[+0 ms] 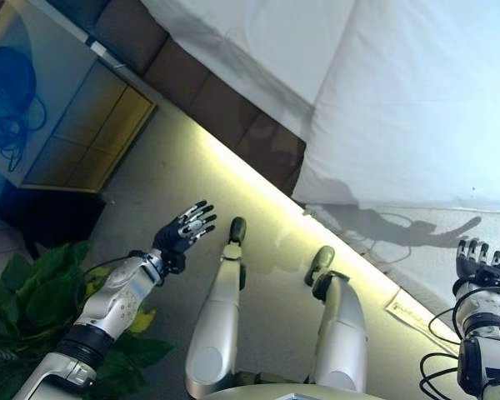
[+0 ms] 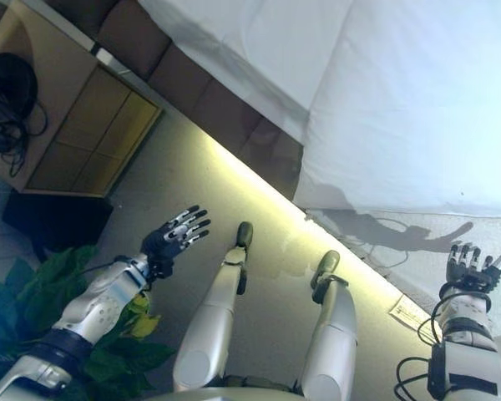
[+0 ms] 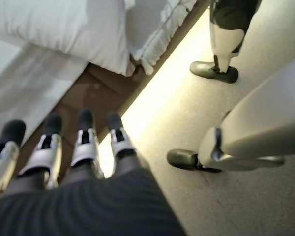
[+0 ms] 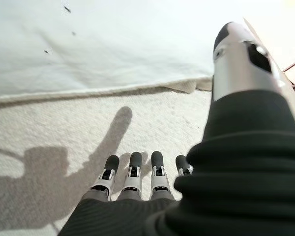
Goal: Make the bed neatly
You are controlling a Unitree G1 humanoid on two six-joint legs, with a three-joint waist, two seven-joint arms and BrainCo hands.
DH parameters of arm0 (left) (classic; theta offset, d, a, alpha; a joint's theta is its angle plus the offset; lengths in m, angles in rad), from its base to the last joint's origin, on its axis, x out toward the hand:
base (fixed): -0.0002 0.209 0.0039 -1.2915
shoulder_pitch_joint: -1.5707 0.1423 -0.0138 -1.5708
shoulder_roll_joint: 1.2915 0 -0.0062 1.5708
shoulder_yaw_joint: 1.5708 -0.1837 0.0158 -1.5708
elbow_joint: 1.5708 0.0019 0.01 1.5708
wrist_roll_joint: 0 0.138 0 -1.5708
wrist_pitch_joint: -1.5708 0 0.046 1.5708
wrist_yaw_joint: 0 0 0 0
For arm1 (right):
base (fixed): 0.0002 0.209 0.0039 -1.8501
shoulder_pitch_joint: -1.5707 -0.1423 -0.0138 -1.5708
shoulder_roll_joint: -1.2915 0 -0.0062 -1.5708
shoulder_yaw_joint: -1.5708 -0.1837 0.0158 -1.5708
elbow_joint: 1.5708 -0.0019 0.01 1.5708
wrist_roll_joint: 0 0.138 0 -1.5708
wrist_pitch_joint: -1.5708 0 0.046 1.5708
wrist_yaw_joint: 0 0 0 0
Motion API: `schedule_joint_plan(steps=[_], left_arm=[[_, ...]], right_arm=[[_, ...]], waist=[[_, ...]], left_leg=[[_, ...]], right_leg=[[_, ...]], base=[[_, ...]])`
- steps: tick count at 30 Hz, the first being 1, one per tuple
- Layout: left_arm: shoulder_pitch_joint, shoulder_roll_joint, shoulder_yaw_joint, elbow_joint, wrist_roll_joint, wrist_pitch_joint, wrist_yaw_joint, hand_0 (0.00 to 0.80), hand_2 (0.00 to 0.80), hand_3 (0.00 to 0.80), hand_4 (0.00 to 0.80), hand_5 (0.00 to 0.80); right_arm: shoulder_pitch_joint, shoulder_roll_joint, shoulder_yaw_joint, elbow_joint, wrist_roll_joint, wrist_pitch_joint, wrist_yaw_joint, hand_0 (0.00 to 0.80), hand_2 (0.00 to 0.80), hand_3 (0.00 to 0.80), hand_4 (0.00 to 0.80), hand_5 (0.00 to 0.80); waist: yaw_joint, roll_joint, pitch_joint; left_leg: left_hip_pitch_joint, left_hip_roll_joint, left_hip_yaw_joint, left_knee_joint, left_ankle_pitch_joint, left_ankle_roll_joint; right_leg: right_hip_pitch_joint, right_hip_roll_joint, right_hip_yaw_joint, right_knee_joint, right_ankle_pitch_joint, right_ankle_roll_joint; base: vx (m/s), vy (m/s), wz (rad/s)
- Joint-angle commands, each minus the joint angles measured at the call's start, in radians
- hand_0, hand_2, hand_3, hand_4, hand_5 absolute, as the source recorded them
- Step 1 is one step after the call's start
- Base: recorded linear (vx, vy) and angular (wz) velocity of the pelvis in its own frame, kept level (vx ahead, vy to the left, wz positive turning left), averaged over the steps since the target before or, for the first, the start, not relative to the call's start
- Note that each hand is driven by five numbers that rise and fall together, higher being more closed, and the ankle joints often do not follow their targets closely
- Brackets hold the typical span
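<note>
The bed [image 1: 233, 125] runs slantwise across the top of the head views, its dark brown side dropping to a lit strip along the floor. A white duvet [image 1: 417, 100] covers most of it and ends on top of the bed toward the right, its near hem lying on the pale mattress cover. A white pillow [image 3: 64, 29] shows in the left wrist view, lying near the bed's edge by a frilled trim.

The bed's long edge slants from upper left down to lower right, so the duvet's near hem lies straight ahead of the right hand [image 2: 472, 266], which is the nearer of the two. That hand is released, fingers straight and spread, holding nothing, near the hem but not touching it. The left hand [image 1: 186, 227] is likewise released and empty, hovering over the floor, apart from the bare brown side of the bed.

A leafy plant [image 1: 33, 300] and a wooden cabinet [image 1: 92, 125] stand to the left.
</note>
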Motion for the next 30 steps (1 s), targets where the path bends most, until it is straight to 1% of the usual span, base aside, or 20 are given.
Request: schedule_joint_plan(steps=[1,6,10,18,23,26,30], left_arm=[[0.023,0.011,0.005,-0.018,-0.024,-0.024,-0.029,0.0,0.0,0.0,0.0,0.0],[0.008,0.025,0.016,-0.003,-0.03,-0.018,-0.043,0.0,0.0,0.0,0.0,0.0],[0.004,0.026,0.015,0.009,-0.025,-0.017,-0.053,0.0,0.0,0.0,0.0,0.0],[0.002,0.034,0.01,0.008,-0.033,-0.014,-0.049,0.0,0.0,0.0,0.0,0.0],[0.015,0.031,0.008,-0.01,-0.027,-0.02,-0.04,0.0,0.0,0.0,0.0,0.0],[0.017,0.027,0.003,-0.013,-0.027,-0.024,-0.034,0.0,0.0,0.0,0.0,0.0],[0.015,0.04,0.002,-0.014,-0.03,-0.024,-0.024,0.0,0.0,0.0,0.0,0.0]], right_arm=[[0.015,-0.098,-0.029,0.02,0.008,-0.006,0.029,0.0,0.0,0.0,0.0,0.0],[-0.027,-0.123,-0.027,0.024,-0.009,-0.016,-0.001,0.0,0.0,0.0,0.0,0.0],[-0.054,-0.152,-0.035,0.05,0.013,-0.006,-0.04,0.0,0.0,0.0,0.0,0.0],[-0.103,-0.2,-0.033,0.074,-0.006,0.006,-0.072,0.0,0.0,0.0,0.0,0.0],[-0.097,-0.204,-0.032,0.075,0.011,0.021,-0.066,0.0,0.0,0.0,0.0,0.0],[-0.105,-0.213,-0.026,0.086,0.005,0.038,-0.053,0.0,0.0,0.0,0.0,0.0],[-0.125,-0.228,-0.013,0.093,-0.014,0.05,-0.064,0.0,0.0,0.0,0.0,0.0]], waist=[[0.005,0.016,-0.034],[0.018,0.015,-0.038],[0.023,0.02,-0.038],[0.023,0.034,-0.026],[0.021,0.04,-0.019],[0.02,0.049,-0.012],[0.023,0.054,-0.005]], left_leg=[[-0.031,0.021,-0.008,0.103,-0.066,0.008],[-0.047,0.016,-0.016,0.11,-0.063,0.01],[-0.058,0.013,-0.017,0.117,-0.062,0.012],[-0.091,0.008,-0.024,0.146,-0.066,0.013],[-0.097,0.008,-0.023,0.149,-0.065,0.014],[-0.102,0.005,-0.023,0.151,-0.063,0.014],[-0.111,0.006,-0.017,0.153,-0.058,0.016]], right_leg=[[0.014,-0.061,0.042,-0.213,0.234,0.12],[-0.003,-0.066,0.035,-0.193,0.228,0.119],[-0.018,-0.071,0.035,-0.183,0.23,0.118],[-0.06,-0.073,0.049,-0.147,0.231,0.115],[-0.07,-0.076,0.052,-0.145,0.234,0.114],[-0.08,-0.081,0.056,-0.142,0.238,0.114],[-0.089,-0.086,0.057,-0.136,0.24,0.114]], base=[[0.034,-0.028,0.04],[0.02,-0.025,0.08],[0.012,-0.014,0.06],[0.003,-0.012,0.02],[0.0,0.0,0.0],[0.006,0.003,-0.01],[0.009,-0.014,0.0]])
